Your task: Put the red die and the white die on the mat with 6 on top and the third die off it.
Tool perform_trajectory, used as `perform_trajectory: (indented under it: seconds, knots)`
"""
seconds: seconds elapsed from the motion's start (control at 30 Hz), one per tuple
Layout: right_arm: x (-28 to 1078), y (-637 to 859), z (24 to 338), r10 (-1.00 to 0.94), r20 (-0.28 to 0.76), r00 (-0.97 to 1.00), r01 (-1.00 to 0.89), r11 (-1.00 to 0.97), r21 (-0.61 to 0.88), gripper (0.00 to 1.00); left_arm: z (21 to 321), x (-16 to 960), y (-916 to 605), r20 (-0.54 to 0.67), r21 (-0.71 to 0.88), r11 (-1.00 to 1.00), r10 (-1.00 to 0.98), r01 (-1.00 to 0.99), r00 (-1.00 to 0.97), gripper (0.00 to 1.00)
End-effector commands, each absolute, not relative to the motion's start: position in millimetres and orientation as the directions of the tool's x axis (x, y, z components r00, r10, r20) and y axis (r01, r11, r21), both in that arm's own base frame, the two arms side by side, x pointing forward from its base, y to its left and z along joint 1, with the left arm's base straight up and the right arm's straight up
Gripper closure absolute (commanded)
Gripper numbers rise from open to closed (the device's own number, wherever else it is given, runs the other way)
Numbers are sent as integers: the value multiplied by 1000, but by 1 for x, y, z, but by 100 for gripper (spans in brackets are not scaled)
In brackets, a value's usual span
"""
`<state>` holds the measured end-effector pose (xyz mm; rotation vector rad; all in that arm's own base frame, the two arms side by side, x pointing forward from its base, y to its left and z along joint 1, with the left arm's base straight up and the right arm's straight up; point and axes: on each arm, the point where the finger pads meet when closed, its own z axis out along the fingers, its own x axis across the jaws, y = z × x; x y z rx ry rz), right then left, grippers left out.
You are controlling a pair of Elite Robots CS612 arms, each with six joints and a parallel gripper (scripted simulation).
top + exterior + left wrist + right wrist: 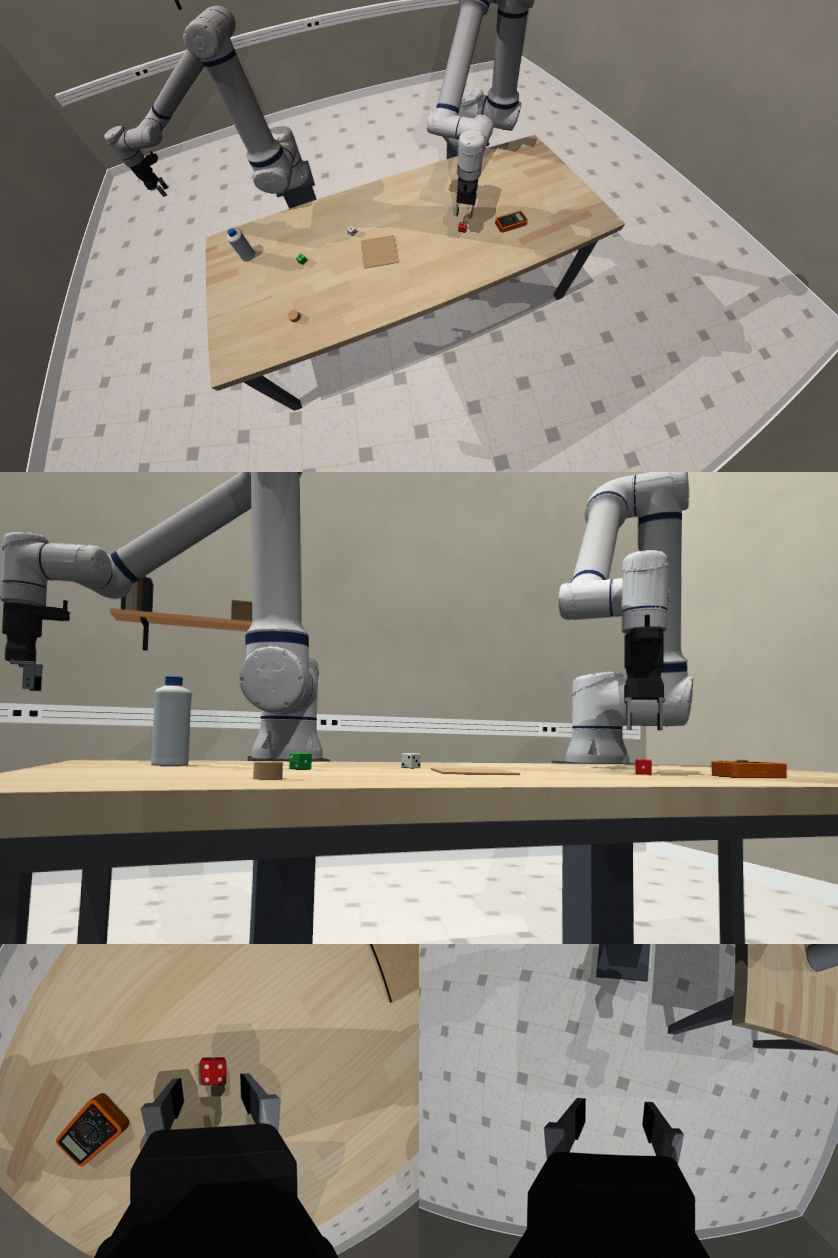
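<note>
The red die lies flat on the table, off the mat, with 4 on top and 1 on the side facing the exterior camera. My left gripper is open above it, its fingers to either side in the left wrist view. The white die lies behind the thin brown mat; its top is too small to read. The green die lies off the mat. My right gripper is open and empty over the floor, beyond the table's end.
An orange multimeter lies beside the red die. A grey bottle with a blue cap stands near the table's left end in the top view. A small brown cylinder stands near the front edge.
</note>
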<state>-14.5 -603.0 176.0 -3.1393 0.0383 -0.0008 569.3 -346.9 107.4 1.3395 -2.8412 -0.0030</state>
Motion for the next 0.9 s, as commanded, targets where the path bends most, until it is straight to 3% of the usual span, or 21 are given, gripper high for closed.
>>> perform_trajectory:
  seconds: [0.0, 0.5, 0.53, 0.87]
  knots:
    - [-15, -604, 177, -24, 0, 1000, -24, -1000, 0, 0, 108, 569, -348, 0, 0, 662, -749, -749, -662, 0]
    - [-15, -604, 177, -24, 0, 1000, -24, -1000, 0, 0, 108, 568, -348, 0, 0, 682, -732, -732, -682, 0]
    - [-15, -604, 177, -24, 0, 1000, -24, -1000, 0, 0, 108, 568, -348, 0, 0, 682, -732, -732, -682, 13]
    - [-15, -604, 177, -24, 0, 1000, -24, -1000, 0, 0, 108, 568, -348, 0, 0, 682, -732, -732, -682, 13]
